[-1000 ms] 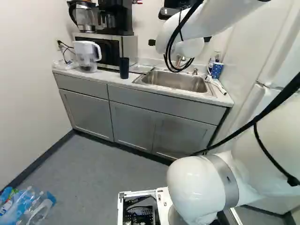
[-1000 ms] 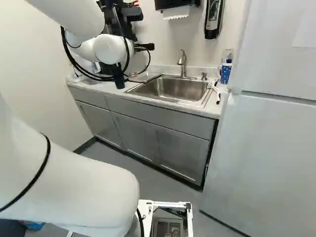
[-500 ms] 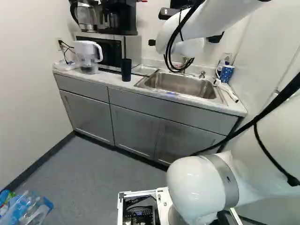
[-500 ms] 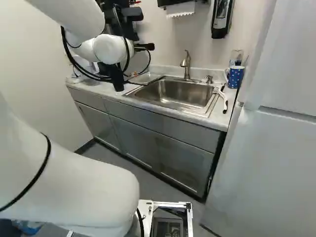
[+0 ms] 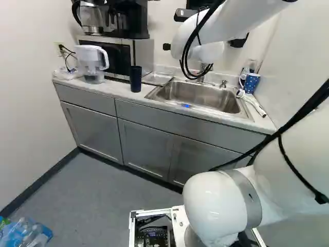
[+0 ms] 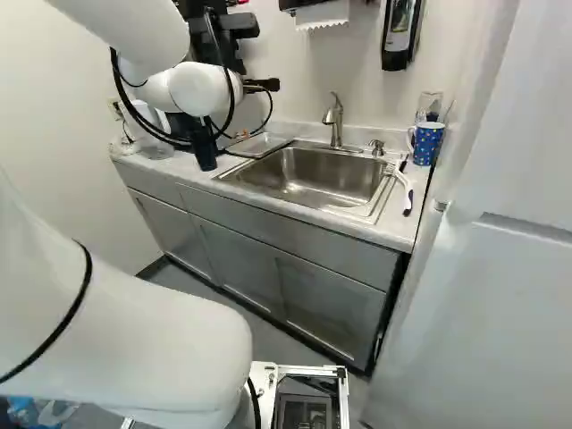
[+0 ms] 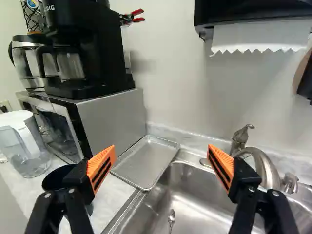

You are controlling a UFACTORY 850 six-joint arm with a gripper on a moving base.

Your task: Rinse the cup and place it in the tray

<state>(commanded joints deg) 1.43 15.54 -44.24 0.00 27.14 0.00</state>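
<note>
We see a pale mottled surface (image 5: 115,91) along a smooth wall (image 7: 165,73), with a brushed-steel sink (image 5: 198,96) set in. Our end effector (image 7: 161,151) stands wide open, gripping nothing, its orange pads (image 7: 104,161) ridged. The dark round cup (image 5: 135,80) stands near the surface's front edge, the rectangular metal tray (image 7: 146,163) beside the sink.

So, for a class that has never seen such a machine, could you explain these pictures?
This is one white robot arm on a moving base. Two cameras on that base, left and right, look past the arm; a third, on its wrist, looks along the black gripper with orange pads. On the pale countertop stand a dark, straight-sided cup, a clear-and-white pitcher and a blue spotted mug. A shallow metal tray lies beside the steel sink. The gripper is open, holding nothing.
</note>
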